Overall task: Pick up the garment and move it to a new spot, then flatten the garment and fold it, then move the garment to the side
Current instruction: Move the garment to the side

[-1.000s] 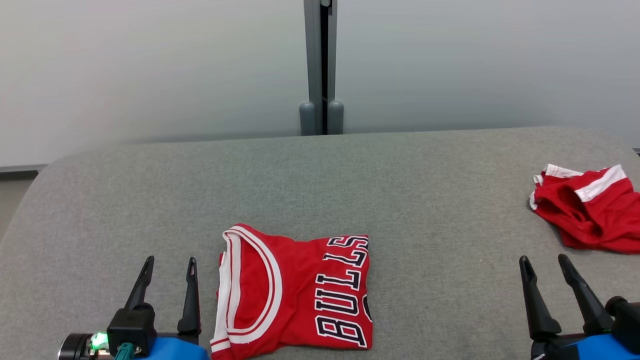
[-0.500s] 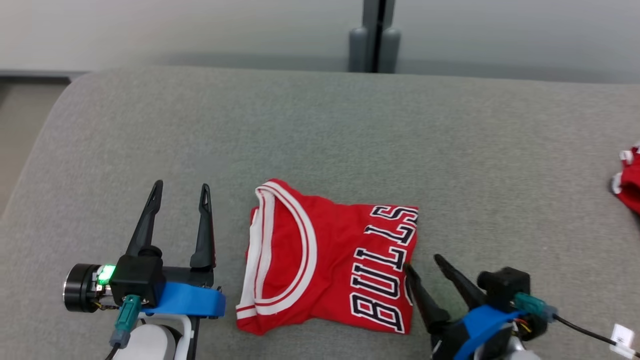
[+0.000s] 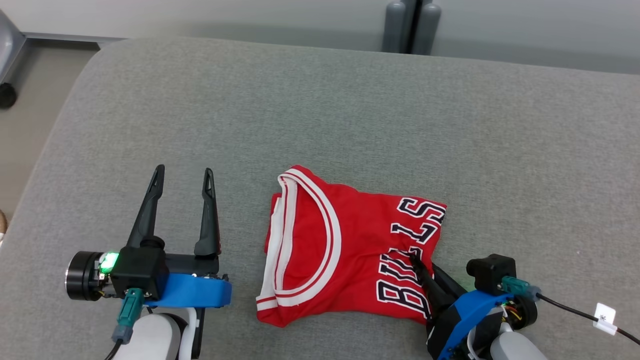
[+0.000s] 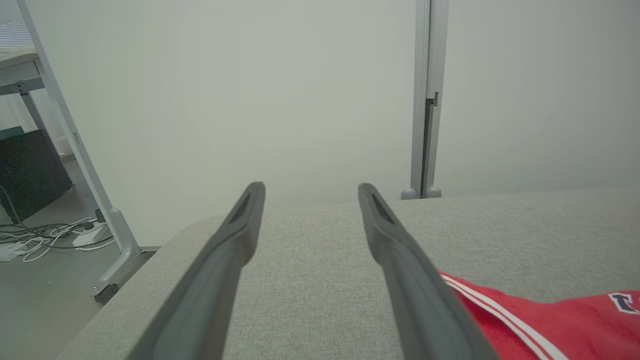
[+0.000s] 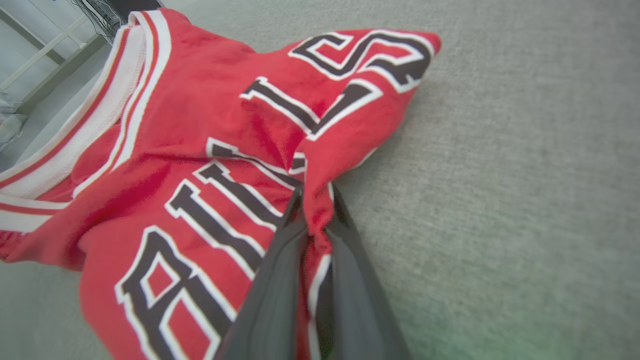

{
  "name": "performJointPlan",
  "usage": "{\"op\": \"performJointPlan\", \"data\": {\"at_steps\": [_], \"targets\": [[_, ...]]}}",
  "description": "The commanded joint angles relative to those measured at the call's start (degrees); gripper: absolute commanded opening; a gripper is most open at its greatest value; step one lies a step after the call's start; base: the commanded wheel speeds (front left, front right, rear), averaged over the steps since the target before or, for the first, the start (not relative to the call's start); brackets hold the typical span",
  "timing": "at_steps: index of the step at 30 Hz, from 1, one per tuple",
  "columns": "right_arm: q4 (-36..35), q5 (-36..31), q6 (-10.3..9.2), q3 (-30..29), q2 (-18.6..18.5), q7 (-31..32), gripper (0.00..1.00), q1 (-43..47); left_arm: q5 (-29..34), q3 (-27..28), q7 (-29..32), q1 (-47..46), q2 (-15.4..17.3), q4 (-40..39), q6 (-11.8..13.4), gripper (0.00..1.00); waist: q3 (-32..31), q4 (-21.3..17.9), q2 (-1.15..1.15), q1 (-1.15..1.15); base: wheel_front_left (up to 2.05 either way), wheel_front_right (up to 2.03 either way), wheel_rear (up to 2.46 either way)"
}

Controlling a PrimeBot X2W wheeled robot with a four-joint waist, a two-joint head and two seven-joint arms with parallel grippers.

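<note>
The right gripper [image 3: 417,262] was pinched narrow on the lettered edge of the folded red Bulls jersey [image 3: 340,250]. The jersey stretched leftward from it across the grey worktop [image 3: 320,110]. The left gripper [image 3: 183,180] stood wide open just beside the collar end, apart from it.

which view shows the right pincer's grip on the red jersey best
Right wrist view: the right pincer is shut on a fold of the red fabric jersey. Head view shows the whole jersey, grip small; left wrist view catches a striped edge.
</note>
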Motion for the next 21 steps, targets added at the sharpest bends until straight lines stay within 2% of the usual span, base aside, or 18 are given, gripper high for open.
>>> {"op": "performJointPlan", "data": {"at_steps": [1,5,14,21], "targets": [[1.13,0.68,-0.03,0.18,-0.73,0.01,0.00,0.99,0.28,0.12,-0.24,0.14,-0.22,-0.22,-0.29,1.00,-0.18,-0.40,-0.01,0.00,0.00,0.00,0.00],[-1.03,1.10,-0.08,0.21,-2.98,-2.22,0.00,1.85,1.31,0.95,-0.23,0.74,0.32,-0.75,-0.44,1.00,-0.44,-3.61,-0.01,0.00,0.00,0.00,0.00],[-6.56,3.56,-0.02,2.15,-9.51,-3.18,0.00,2.66,2.58,1.05,-0.23,1.73,0.97,-1.56,-1.37,1.00,-1.76,-15.28,-0.01,0.00,0.00,0.00,0.00],[-6.81,5.61,-0.01,0.97,-13.74,-2.86,0.00,-3.19,2.34,0.16,-0.24,-0.08,0.29,-1.88,-2.65,1.00,0.16,-20.47,-0.01,0.00,0.00,0.00,0.00]]}}
